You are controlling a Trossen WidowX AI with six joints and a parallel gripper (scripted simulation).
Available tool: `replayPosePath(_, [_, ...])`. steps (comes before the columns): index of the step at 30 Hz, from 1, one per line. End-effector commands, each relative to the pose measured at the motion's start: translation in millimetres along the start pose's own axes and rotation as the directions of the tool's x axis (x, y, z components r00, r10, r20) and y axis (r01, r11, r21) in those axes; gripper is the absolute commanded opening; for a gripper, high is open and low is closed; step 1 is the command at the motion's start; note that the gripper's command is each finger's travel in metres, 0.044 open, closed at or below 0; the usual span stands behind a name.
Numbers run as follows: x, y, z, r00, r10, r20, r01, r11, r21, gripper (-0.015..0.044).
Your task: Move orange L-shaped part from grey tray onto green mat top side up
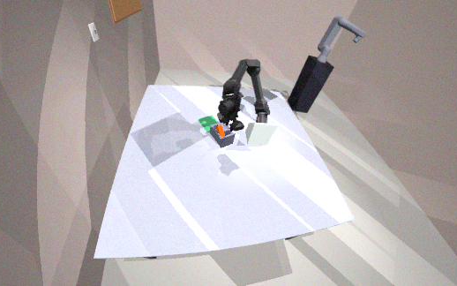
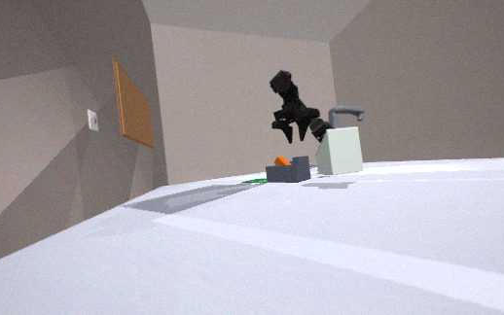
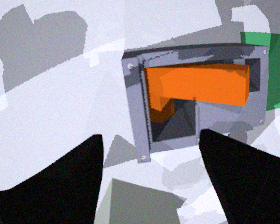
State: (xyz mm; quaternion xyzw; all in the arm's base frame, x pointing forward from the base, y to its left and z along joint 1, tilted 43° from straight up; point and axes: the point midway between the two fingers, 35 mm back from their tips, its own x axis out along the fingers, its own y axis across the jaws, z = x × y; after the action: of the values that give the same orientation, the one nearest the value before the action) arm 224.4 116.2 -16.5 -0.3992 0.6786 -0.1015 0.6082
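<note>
Gripper (image 2: 295, 138) above grey tray (image 2: 288, 173), fingers fairly wide w/ nothing held, prob. to straddle orange part (image 3: 197, 86), tipped w/ one end raised out of pocket, for pinch.

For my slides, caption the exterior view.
Open gripper hovers above the grey tray, where the orange part sits tipped up at one end.

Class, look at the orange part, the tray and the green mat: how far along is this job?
Done: one end of the orange part is tipped up above the grey tray. In hand: nothing; the open tool hangs above the tray, empty. Left: pinch the raised end, lift it out, lay it flat on the green mat, release.
</note>
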Motion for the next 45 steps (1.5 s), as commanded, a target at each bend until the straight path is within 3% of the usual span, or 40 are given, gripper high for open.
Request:
replayPosePath(1, [-1,-13,5,1.000,-0.002,-0.001,0.003,0.972,0.237,0.0280])
replayPosePath(4, [-1,-28,9,1.000,-0.002,-0.005,0.005,0.851,0.525,0.0280])
replayPosePath(8, [-2,-49,13,1.000,-0.004,-0.011,0.011,0.557,0.831,0.0280])
replayPosePath(13, [-1,-72,16,1.000,-0.007,-0.019,0.019,0.132,0.991,0.0280])
replayPosePath(22, [0,-73,16,1.000,-0.007,-0.019,0.020,0.115,0.993,0.0280])
replayPosePath(29, [29,-73,15,1.000,-0.008,-0.019,0.020,0.115,0.993,0.0280])
replayPosePath(45, [50,-73,16,1.000,-0.008,-0.018,0.019,0.115,0.993,0.0280])
